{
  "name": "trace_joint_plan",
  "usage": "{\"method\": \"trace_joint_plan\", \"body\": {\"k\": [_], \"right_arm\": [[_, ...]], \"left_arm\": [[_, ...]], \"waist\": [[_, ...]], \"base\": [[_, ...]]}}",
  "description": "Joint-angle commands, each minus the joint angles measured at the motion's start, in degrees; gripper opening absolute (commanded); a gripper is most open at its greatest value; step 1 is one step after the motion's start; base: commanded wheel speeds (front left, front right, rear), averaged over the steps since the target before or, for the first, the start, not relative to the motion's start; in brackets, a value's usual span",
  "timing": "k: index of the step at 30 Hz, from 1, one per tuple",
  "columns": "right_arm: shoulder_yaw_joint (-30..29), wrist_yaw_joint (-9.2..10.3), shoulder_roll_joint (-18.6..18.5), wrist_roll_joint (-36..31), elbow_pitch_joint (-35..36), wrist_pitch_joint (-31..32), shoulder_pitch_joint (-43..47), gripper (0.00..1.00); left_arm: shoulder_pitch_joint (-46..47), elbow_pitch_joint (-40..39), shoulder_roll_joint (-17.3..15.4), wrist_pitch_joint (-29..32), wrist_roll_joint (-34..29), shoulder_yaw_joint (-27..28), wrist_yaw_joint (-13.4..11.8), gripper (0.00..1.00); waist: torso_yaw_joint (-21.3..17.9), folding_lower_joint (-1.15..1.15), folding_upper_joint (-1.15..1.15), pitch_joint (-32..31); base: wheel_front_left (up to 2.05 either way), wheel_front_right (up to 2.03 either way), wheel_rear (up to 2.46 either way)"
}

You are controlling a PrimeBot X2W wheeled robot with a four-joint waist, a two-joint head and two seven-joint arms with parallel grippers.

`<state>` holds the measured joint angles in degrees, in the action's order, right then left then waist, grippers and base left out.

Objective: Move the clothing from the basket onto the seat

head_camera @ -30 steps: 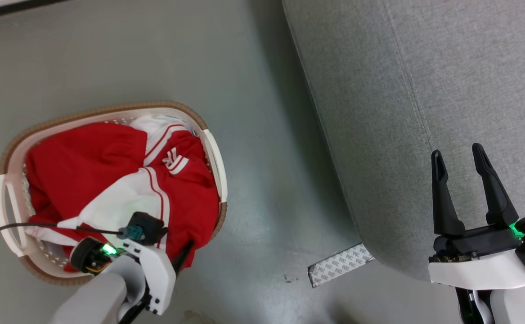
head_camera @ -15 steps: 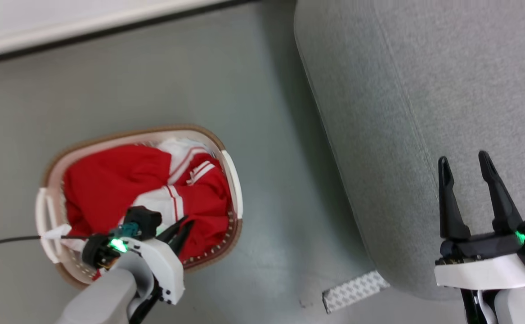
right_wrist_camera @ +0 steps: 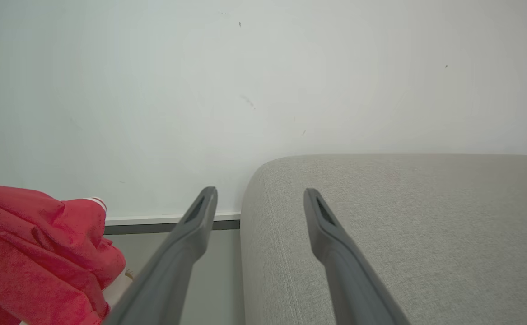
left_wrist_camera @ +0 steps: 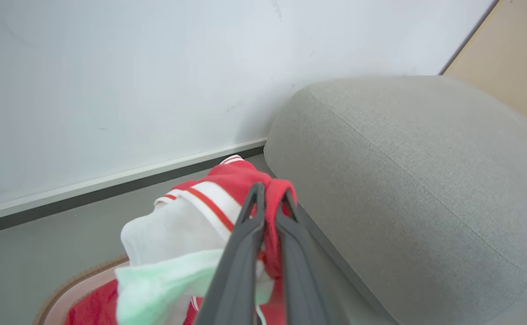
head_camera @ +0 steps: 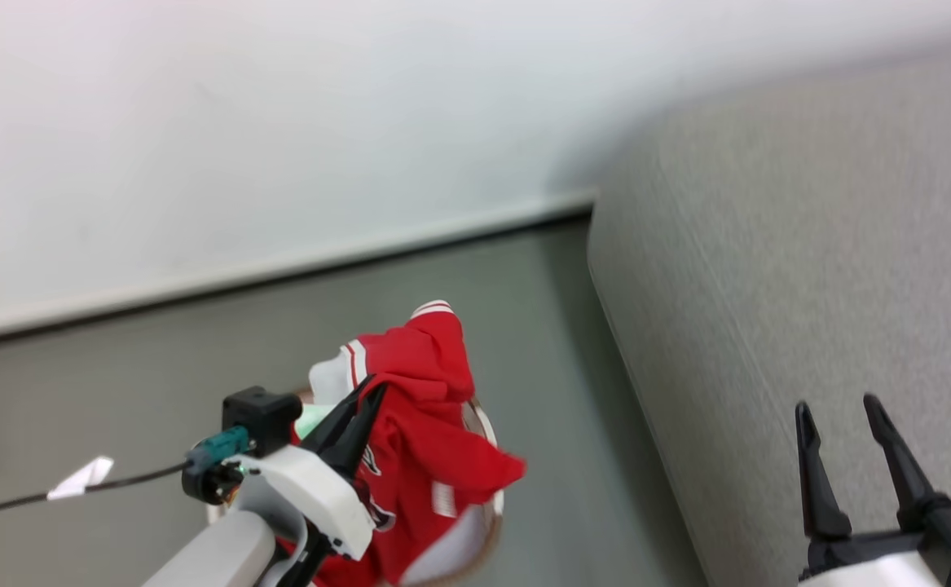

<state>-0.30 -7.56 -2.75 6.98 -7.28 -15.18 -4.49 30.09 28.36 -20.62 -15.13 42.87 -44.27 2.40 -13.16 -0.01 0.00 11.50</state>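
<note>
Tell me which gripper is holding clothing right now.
The left gripper, shut on the red clothing; the right gripper is open and empty, near the seat.

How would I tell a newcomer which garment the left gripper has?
Find the large light grey fabric sofa; left of it stands the oval cream-white plastic basket with a brown rim. Above that, the left gripper is shut on a soft bright red jersey with white panels. Its bright red stands out from everything grey and white around it, and it hangs bunched in the air.
</note>
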Motion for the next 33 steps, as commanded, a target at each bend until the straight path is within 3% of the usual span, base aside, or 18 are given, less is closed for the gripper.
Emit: {"method": "trace_joint_plan", "body": {"k": [1,14,22,27,33], "right_arm": [[-0.33,0.14,-0.25,-0.36,-0.23,0.04,1.59,1.00],[-1.01,0.14,-0.23,-2.01,-0.42,0.04,5.88,1.00],[2.17,0.14,-0.21,-3.55,1.01,0.04,4.95,1.00],[8.68,0.14,-0.18,-5.95,2.97,0.04,2.47,1.00],[20.36,0.14,-1.46,-7.27,2.84,0.04,-3.10,1.00]], "left_arm": [[-1.78,-2.70,-0.94,-0.02,-0.80,0.74,-0.95,0.00],[-6.70,-23.05,-6.79,1.85,0.07,4.94,-9.29,0.00],[-8.59,-30.06,-9.76,3.95,0.97,6.40,-11.90,0.00],[-8.96,-32.11,-10.19,4.56,1.15,6.39,-12.49,0.00],[-7.94,-33.50,-8.29,5.33,0.99,4.47,-11.73,0.00]], "waist": [[3.45,0.01,0.00,-7.45],[5.36,0.01,0.00,-13.31],[5.38,0.01,0.00,-13.88],[5.45,0.01,0.00,-13.75],[5.86,0.01,0.00,-13.68]], "base": [[0.00,0.00,0.00],[0.00,0.00,0.00],[0.00,0.00,0.00],[0.00,0.00,0.00],[0.00,0.00,0.00]]}}
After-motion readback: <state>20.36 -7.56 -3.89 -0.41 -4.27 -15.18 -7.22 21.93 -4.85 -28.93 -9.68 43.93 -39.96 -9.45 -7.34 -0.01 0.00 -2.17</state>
